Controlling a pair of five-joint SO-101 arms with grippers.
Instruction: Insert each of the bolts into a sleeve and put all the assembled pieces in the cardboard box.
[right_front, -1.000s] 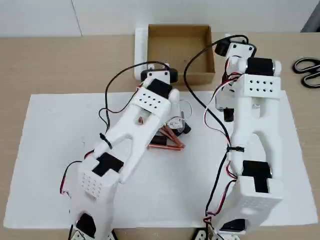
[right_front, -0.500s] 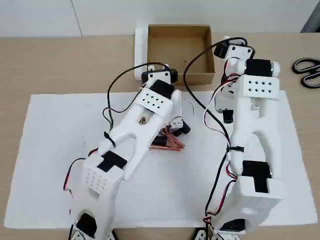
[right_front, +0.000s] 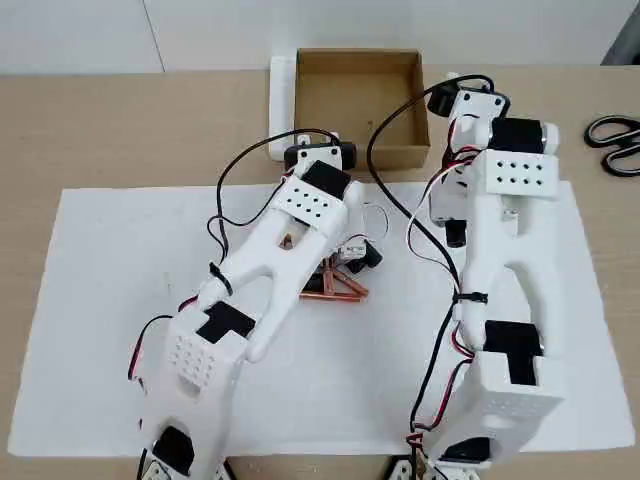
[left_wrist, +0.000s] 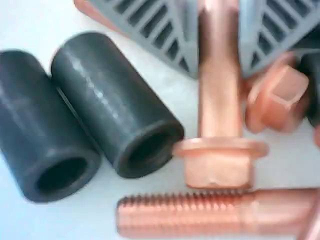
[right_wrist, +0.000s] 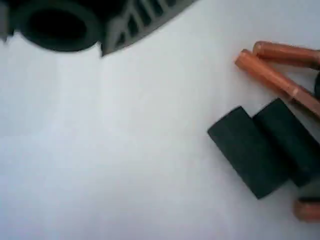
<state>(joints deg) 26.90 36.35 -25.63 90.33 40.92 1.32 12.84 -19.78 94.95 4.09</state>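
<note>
A: At the left end effector (left_wrist: 218, 60), what was pinched?
B: 1 copper bolt (left_wrist: 218, 115), held by its shank over the white sheet (right_front: 100, 300). 2 loose sleeves (left_wrist: 100, 115) lay just beside its head.
A: And the right end effector (right_wrist: 57, 35)?
B: It was closed around 1 black sleeve (right_wrist: 50, 22), apart from that pile. The cardboard box (right_front: 395, 156) stood beyond both arms on the counter (right_front: 120, 110).
</note>
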